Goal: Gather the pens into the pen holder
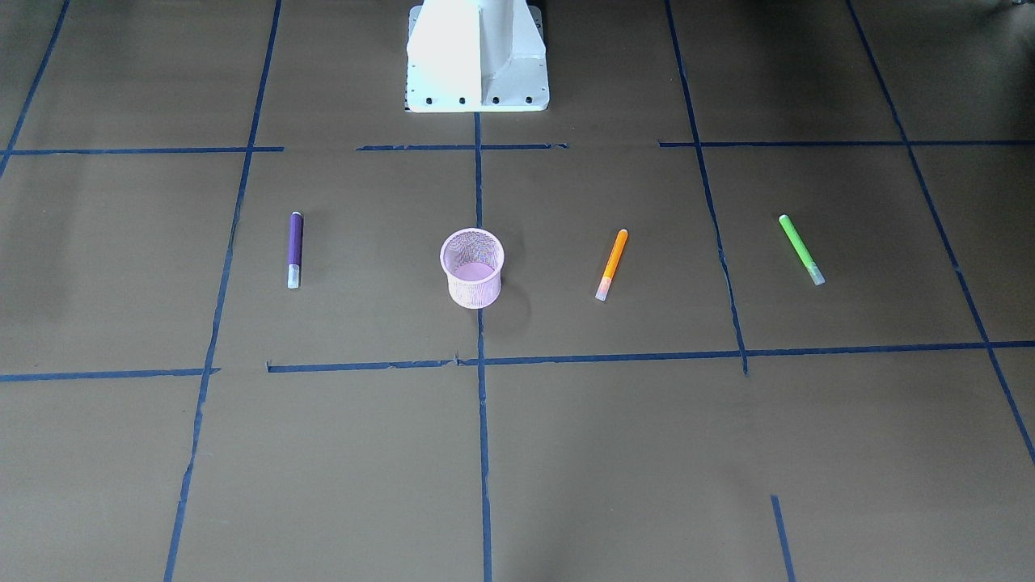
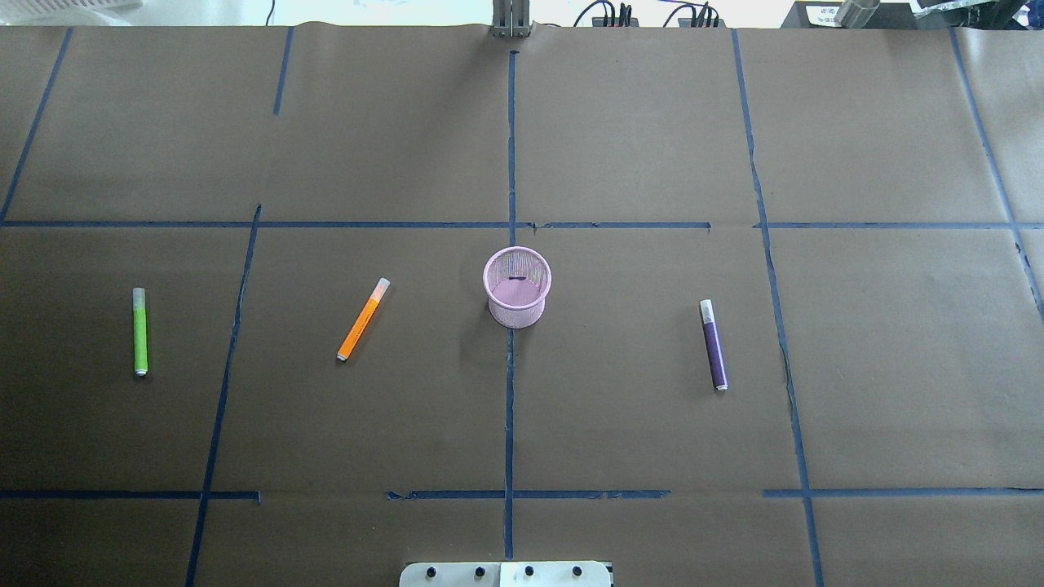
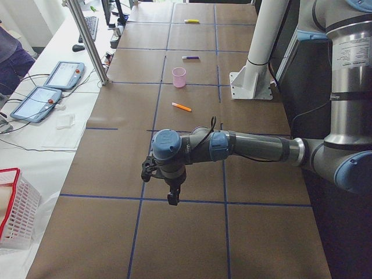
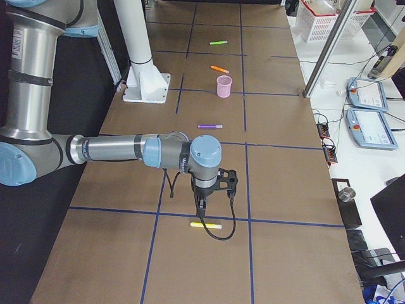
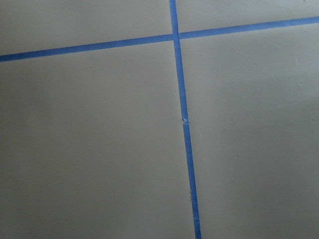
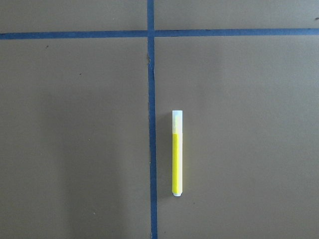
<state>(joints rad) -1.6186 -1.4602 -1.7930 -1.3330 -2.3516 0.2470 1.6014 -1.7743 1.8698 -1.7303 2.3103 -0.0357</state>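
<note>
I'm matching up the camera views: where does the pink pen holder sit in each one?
Front-facing: pen holder at centre.
Overhead: pen holder at centre.
Exterior left: pen holder upper middle.
Exterior right: pen holder upper middle.
Both wrist views: not visible.
Shared landmark: orange pen beside it.

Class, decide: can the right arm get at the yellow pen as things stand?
Probably yes: the right gripper hangs close above the yellow pen, which lies flat and alone, with nothing between them.

I can read no text, brand or number from here; whatever the teach pendants [image 4: 371, 131] display is too small to read.
</note>
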